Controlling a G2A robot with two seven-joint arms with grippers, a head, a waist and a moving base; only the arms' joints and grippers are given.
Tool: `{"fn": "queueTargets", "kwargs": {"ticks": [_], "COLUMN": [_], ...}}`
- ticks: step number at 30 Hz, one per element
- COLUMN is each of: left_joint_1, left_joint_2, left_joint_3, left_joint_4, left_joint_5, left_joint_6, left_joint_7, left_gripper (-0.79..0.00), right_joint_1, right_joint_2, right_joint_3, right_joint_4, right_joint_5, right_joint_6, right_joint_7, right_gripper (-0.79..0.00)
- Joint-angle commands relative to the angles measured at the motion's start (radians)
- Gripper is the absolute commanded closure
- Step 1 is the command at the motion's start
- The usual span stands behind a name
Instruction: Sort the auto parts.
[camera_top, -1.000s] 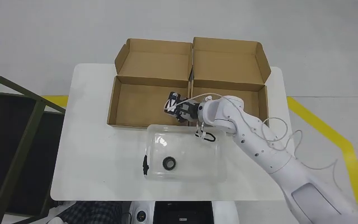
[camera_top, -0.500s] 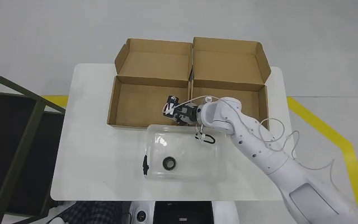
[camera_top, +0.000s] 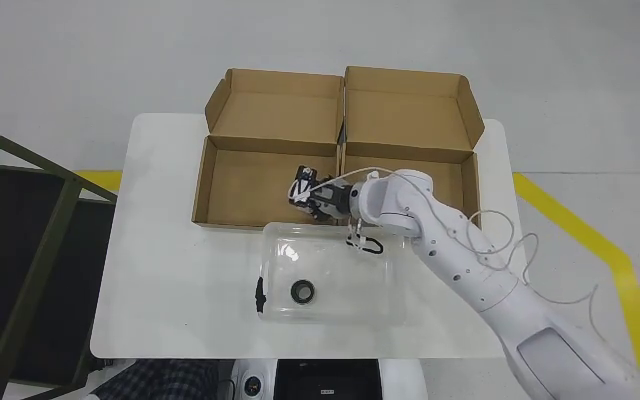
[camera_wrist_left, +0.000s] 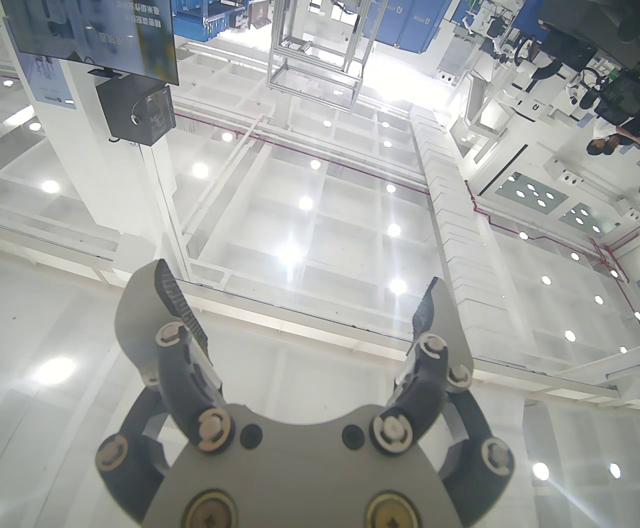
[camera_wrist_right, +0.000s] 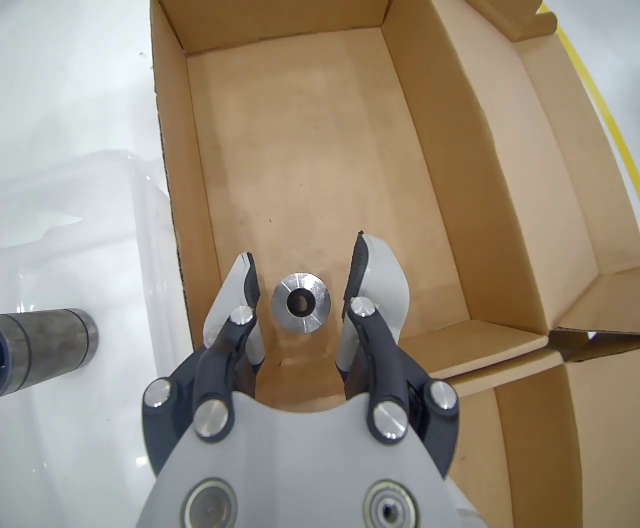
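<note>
My right gripper (camera_wrist_right: 304, 252) is open, above the left cardboard box (camera_wrist_right: 310, 125). A silver round part with a centre hole (camera_wrist_right: 301, 301) sits between its fingers with a gap on each side. From above, the same gripper (camera_top: 303, 190) is at the right end of that box (camera_top: 240, 190). A dark metal cylinder (camera_wrist_right: 45, 345) lies in the clear plastic bin (camera_wrist_right: 75, 200), and a black ring part (camera_top: 303, 291) shows in that bin (camera_top: 270, 240) from above. My left gripper (camera_wrist_left: 297, 279) points up at the ceiling, open and holding nothing.
A second open cardboard box (camera_top: 440, 175) stands right of the first, both with lids folded back. The clear bin sits just in front of the boxes on the white table (camera_top: 165, 250). The box wall (camera_wrist_right: 175, 240) separates bin and silver part.
The right gripper has shifted slightly left over the left box. The bin and its ring part have not moved.
</note>
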Motion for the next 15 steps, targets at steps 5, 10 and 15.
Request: {"fn": "queueTargets", "kwargs": {"ticks": [5, 10, 15], "left_joint_1": [0.000, 0.000, 0.000], "left_joint_2": [0.000, 0.000, 0.000], "left_joint_3": [0.000, 0.000, 0.000], "left_joint_4": [0.000, 0.000, 0.000], "left_joint_5": [0.000, 0.000, 0.000], "left_joint_6": [0.000, 0.000, 0.000], "left_joint_7": [0.000, 0.000, 0.000], "left_gripper": [-0.785, -0.785, -0.785], "right_joint_1": [-0.051, -0.136, -0.231], "right_joint_2": [0.022, 0.047, 0.072], "right_joint_3": [0.066, 0.120, 0.170], "right_joint_4": [-0.117, -0.239, -0.353], "right_joint_5": [-0.001, -0.011, -0.027], "right_joint_6": [-0.026, -0.060, -0.107], "right_joint_7": [0.000, 0.010, 0.020], "right_gripper": [-0.382, -0.372, -0.369]}}
